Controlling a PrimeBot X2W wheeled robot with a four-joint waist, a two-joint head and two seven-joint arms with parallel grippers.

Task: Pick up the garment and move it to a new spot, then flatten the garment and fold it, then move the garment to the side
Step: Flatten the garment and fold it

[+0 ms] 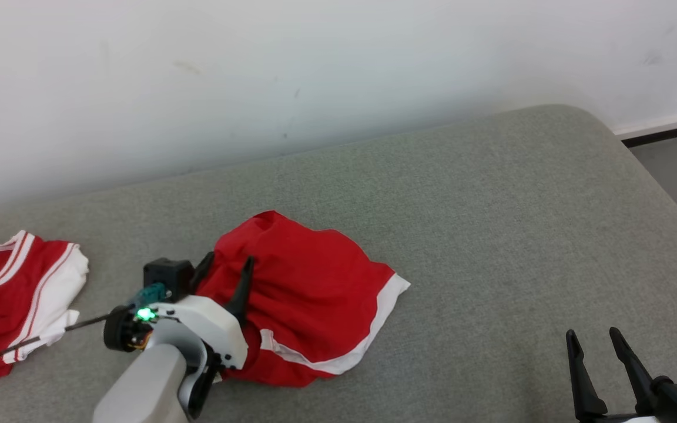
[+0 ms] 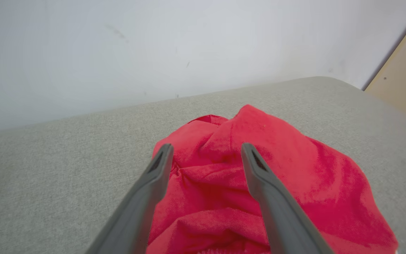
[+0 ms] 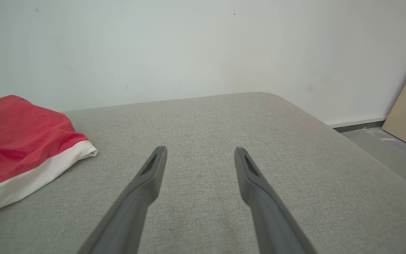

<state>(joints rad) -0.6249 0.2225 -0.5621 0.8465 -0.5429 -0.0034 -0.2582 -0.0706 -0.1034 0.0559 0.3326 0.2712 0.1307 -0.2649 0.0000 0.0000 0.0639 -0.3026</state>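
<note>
Head view: left jaws apart over red shorts point(image 1: 315, 294); right jaws apart, empty.

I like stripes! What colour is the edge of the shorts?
White, on red shorts; clearest in the right wrist view.

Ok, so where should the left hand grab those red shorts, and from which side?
Grip the bunched ridge of folds at the left end of the red shorts, coming from above with the left hand, which hangs open over it. That crumpled part stands up off the cushion, so fingers can close around it; the white hem lies flat, likely harder to pinch.
</note>
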